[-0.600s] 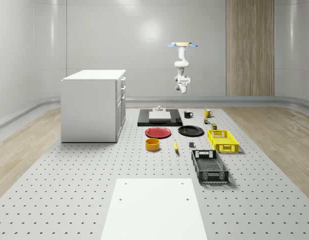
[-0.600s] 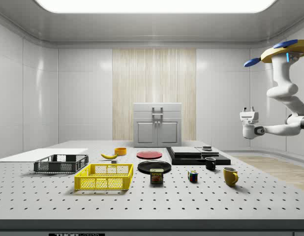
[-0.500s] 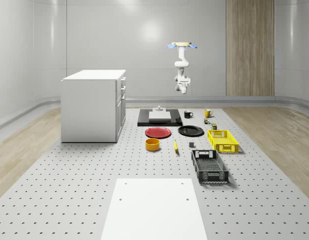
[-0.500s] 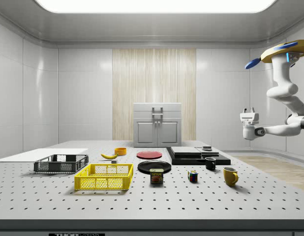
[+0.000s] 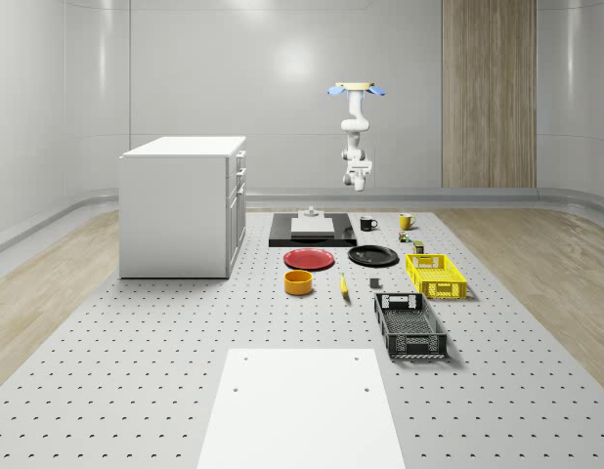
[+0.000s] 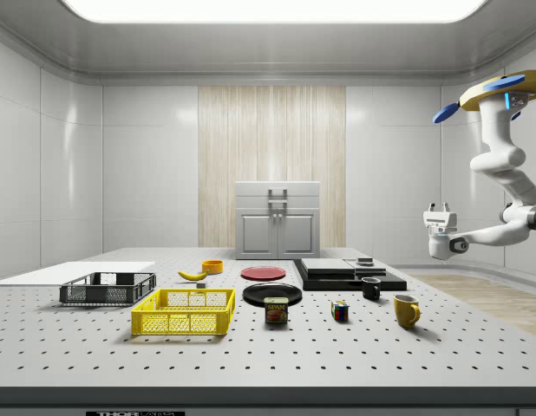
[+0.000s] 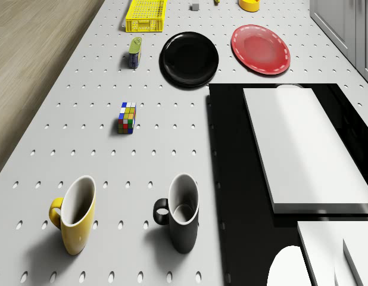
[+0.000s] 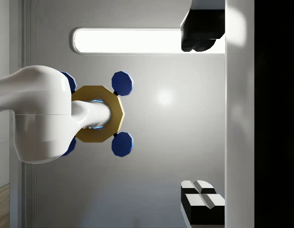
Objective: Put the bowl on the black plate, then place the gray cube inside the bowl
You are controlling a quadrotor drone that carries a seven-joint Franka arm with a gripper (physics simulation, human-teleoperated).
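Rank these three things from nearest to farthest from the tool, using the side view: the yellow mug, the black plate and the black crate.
The tool hangs in the air beyond the table's far-right end in the side view.
1. Yellow mug: on the table's right, closest below the tool.
2. Black plate: mid-table, beside the red plate.
3. Black crate: far left end.

You have open table on the black plate (image 7: 189, 58)'s near side, though the Rubik's cube (image 7: 127, 117) and tin can (image 7: 134, 52) stand nearby.
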